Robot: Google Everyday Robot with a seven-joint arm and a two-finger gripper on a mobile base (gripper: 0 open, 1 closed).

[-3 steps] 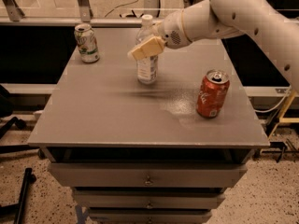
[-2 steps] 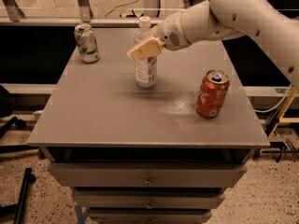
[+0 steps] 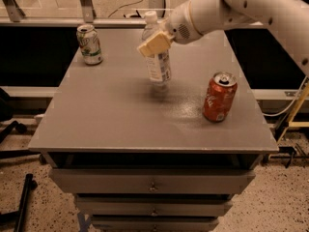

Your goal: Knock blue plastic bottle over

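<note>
Apparently, the clear blue-labelled plastic bottle point(image 3: 159, 67), touched at its shoulder by the cream gripper point(image 3: 153, 43) (opening cannot be told), is not yet toppled.

Matt cream tool point(image 3: 153, 43) at clear plastic bottle point(image 3: 159, 67), above smooth table point(image 3: 106, 117).

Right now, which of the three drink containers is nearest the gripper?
The blue plastic bottle, white-capped, mid-table: the gripper overlaps it; the red can and green-and-white can stand apart.
</note>
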